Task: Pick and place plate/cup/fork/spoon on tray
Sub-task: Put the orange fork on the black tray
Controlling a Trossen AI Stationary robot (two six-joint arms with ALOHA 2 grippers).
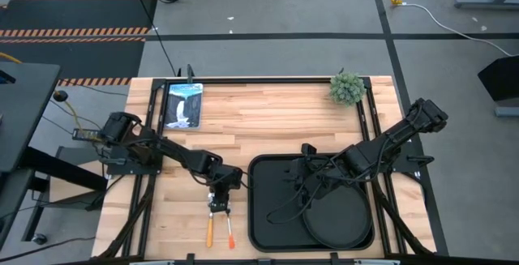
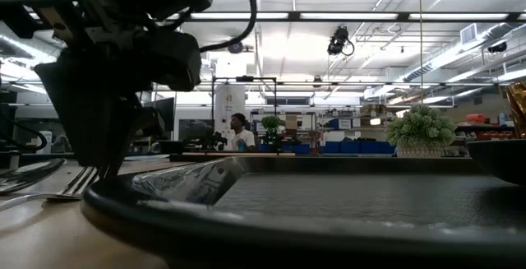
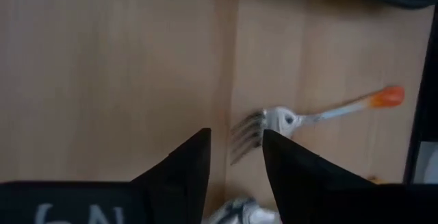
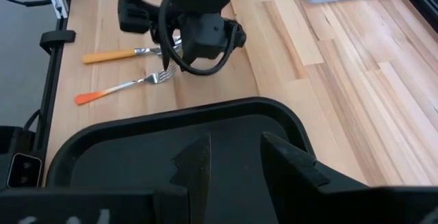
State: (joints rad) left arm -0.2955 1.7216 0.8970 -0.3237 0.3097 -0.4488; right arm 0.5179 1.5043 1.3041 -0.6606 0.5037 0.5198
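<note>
Cutlery is lying at the left of the scene, on the bare wood just beside the tray's left edge. The left gripper [image 1: 219,203] is hanging right over it, fingers apart with a narrow gap between them, holding nothing. In the left wrist view its two dark fingers [image 3: 183,166] are sitting on either side of the fork's tines, above them, though whether they are touching the metal cannot be told. The fork [image 1: 229,231] is lying flat with its red-orange handle pointing toward the table's front edge, and the spoon [image 1: 210,231] with the yellow-orange handle is lying just beside it on the left, roughly parallel, its bowl end tucked under the gripper. In the right wrist view the fork [image 4: 123,88] and spoon [image 4: 120,55] are showing side by side on the wood, near the tray's rounded corner.

Moving right, the tray [image 1: 258,216] is sitting on the front half of the table. The plate [image 1: 345,220] is resting inside it, in the front right part. The right gripper [image 1: 308,153] is hovering over the tray's back left area, fingers [image 4: 287,157] apart and gripping nothing.

Farther back, a book [image 1: 182,104] is lying near the table's rear left, and a small green plant [image 1: 347,87] is standing at the rear right.

The cup cannot be made out for certain.
</note>
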